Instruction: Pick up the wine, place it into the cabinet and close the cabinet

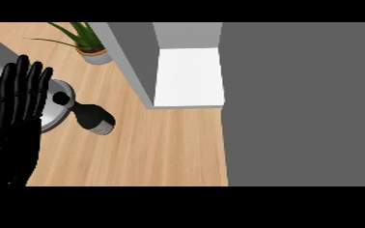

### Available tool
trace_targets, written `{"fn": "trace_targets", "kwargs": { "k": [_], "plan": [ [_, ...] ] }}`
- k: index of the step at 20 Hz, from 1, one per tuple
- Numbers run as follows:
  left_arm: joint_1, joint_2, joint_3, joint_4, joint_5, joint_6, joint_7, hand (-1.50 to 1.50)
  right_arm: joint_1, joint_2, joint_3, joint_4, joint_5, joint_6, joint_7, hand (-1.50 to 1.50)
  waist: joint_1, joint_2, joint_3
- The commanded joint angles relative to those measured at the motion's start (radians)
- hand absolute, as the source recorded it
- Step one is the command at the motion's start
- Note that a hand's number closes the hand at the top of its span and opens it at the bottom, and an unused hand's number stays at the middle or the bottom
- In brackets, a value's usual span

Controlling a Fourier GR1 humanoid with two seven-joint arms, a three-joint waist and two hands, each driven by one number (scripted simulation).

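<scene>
1. One wine bottle point(95, 118): dark, standing on the wooden counter point(164, 149), just right of the pot lid, left of the cabinet; nothing grips it.
2. One cabinet point(187, 77): open, with a white inner floor.
3. One left hand point(21, 101): black, at the view's left edge, fingers straight and spread, holding nothing.
4. One steel pot lid point(57, 107): black knob, partly behind the hand.
5. One potted plant point(87, 42): at the far left.
6. One grey panel point(296, 106): covers the right side.

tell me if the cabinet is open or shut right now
Open. The cabinet shows its white inside shelf, with nothing on it, and the grey door is swung out to the right. The wine bottle is on the counter.
</scene>
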Motion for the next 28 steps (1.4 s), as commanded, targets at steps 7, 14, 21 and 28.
{"fn": "trace_targets", "kwargs": {
  "k": [7,14,21,28],
  "plan": [
    [-0.026,-0.102,-0.068,0.140,0.103,0.140,0.032,-1.50,0.155,-0.068,0.110,-0.064,-0.170,0.236,0.046,-1.50,0.002,0.027,-0.028],
    [-0.026,-0.104,-0.289,0.085,0.058,0.363,0.095,-1.50,0.182,-0.101,0.088,-0.238,-0.279,0.238,0.221,-1.50,0.007,0.020,-0.024],
    [-0.073,-0.104,-0.281,-0.015,0.018,0.379,0.225,-1.50,0.189,-0.093,0.080,-0.372,-0.309,0.216,0.343,-1.50,0.009,0.021,-0.024],
    [-0.141,-0.104,-0.311,-0.065,-0.049,0.499,0.327,-1.50,0.061,-0.101,0.059,-0.368,-0.315,0.150,0.463,-1.50,0.011,0.021,-0.024]
  ]
}}
